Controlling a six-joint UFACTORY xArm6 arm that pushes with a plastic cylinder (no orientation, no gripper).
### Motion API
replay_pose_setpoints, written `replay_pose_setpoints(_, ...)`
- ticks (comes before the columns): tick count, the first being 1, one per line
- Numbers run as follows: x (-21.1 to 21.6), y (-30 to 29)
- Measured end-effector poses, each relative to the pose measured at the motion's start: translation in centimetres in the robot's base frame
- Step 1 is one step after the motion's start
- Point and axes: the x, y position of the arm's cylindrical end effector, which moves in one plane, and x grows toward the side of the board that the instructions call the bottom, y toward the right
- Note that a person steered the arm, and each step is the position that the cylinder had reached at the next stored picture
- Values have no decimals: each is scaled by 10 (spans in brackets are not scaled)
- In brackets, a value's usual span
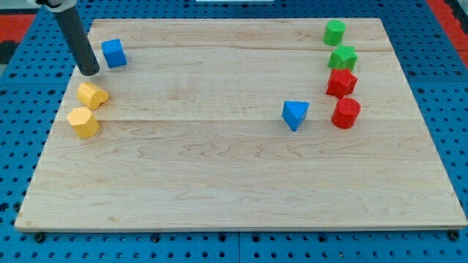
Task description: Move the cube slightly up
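Note:
A blue cube [113, 53] sits near the top left corner of the wooden board [234, 183]. My tip [90, 72] rests on the board just left of and slightly below the cube, a small gap apart from it. The dark rod rises from the tip toward the view's top left. A yellow block [92, 95] lies just below the tip, and a second yellow block [83, 122] lies below that one.
A blue triangular block [295, 114] lies right of the board's middle. At the right side a green cylinder [335, 32], a green star-like block [342, 58], a red star-like block [341, 82] and a red cylinder [346, 113] stand in a column.

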Motion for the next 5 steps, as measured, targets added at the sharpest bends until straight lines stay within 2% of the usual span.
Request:
replay_pose_setpoints(2, -33, 48)
replay_pose_setpoints(3, -21, 73)
replay_pose_setpoints(4, 13, 205)
replay_pose_setpoints(5, 103, 259)
